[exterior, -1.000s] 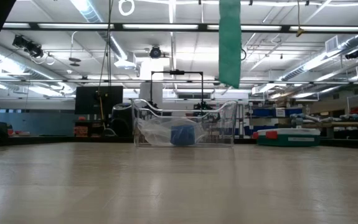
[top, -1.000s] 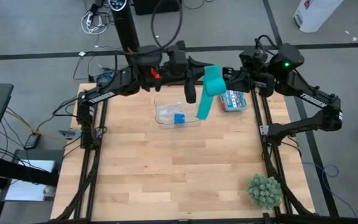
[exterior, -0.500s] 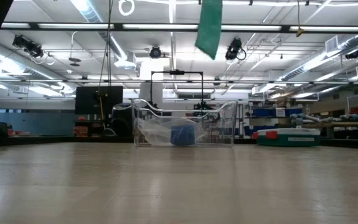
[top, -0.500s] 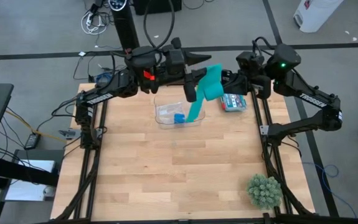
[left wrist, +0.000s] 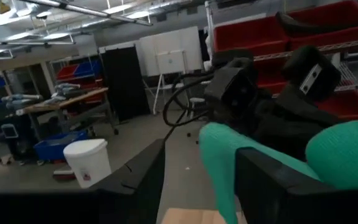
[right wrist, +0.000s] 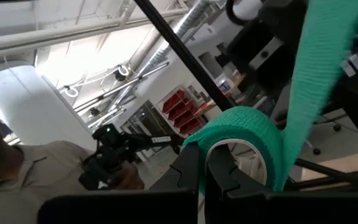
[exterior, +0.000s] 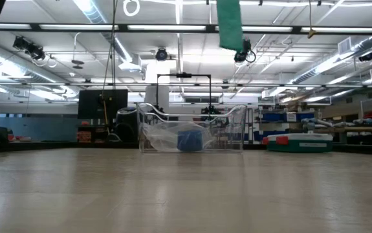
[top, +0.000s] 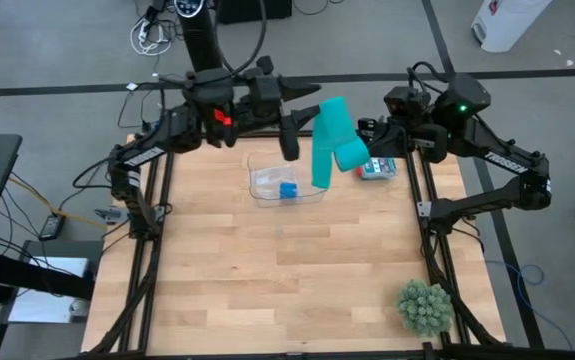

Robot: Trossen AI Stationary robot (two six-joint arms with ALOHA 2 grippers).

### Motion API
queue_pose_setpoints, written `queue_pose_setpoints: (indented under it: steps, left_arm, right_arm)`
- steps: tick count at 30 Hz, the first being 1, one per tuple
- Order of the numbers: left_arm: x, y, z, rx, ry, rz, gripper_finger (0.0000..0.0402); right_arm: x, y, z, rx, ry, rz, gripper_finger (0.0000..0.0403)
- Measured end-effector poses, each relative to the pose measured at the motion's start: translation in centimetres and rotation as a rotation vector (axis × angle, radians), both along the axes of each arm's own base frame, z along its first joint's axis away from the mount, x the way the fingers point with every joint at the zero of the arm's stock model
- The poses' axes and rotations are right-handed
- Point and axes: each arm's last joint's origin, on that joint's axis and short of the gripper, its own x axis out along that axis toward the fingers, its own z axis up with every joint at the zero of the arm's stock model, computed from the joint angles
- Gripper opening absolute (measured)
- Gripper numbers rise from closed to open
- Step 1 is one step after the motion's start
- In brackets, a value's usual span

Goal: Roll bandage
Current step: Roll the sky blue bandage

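Note:
The teal bandage is a small coil (top: 352,152) with a loose strip (top: 323,150) that arches up from it and hangs down over the far middle of the table. In the low view only the strip's free end (exterior: 229,29) shows, high above the table. My right gripper (top: 369,148) is shut on the coil. My left gripper (left wrist: 200,154) is open, level and pointing toward the table's right, with both fingers to the left of the hanging strip (left wrist: 219,168). Whether a finger touches the strip I cannot tell. My right gripper holds the coil by its wall (right wrist: 194,142), seemingly pinched with one finger (right wrist: 221,168) inside the hollow and the other outside. The fingers come about level from the table's right side. The coil is lifted clear, and its strip (right wrist: 319,68) leads away slack.
A clear plastic container (top: 267,180) holding a blue roll (top: 288,189) stands on the table below the strip, and shows in the low view too (exterior: 153,126). A teal and red box (top: 375,168) lies at the far right. A green plant (top: 425,307) stands near the right front corner.
My left gripper has drawn back toward the table's left edge and a little up. The strip has swung toward the left and back, and its free end now hangs higher above the table than a second ago. My right gripper has kept the coil almost in place.

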Motion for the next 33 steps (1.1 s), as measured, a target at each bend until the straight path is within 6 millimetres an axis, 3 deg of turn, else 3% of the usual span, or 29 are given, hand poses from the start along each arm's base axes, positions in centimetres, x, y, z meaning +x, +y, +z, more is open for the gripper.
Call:
queue_pose_setpoints:
  steps: [6, 14, 21, 27, 33]
  left_arm:
    - [-1.1, 0.2, 0.2, -0.014, 0.039, 0.076, 0.0182]
    - [-2.0, 0.0, 1.9, 0.010, -0.103, 0.106, 0.0182]
    - [-2.0, -0.3, 2.0, 0.004, -0.125, 0.088, 0.0182]
    - [-1.6, -1.0, 1.0, -0.124, -0.058, -0.052, 0.0182]
    - [-0.8, -1.7, -0.7, -0.366, 0.048, -0.178, 0.0182]
  right_arm:
    - [0.1, 0.3, 0.0, 0.015, 0.008, 0.013, 0.0000]
    - [0.5, 0.7, -0.9, 0.040, 0.105, 0.030, 0.0000]
    - [0.7, 0.8, -1.3, 0.030, 0.129, 0.003, 0.0000]
    - [0.6, 0.7, -1.0, 0.027, 0.102, -0.011, 0.0000]
    - [0.6, 0.7, -0.9, 0.032, 0.087, -0.014, 0.0000]
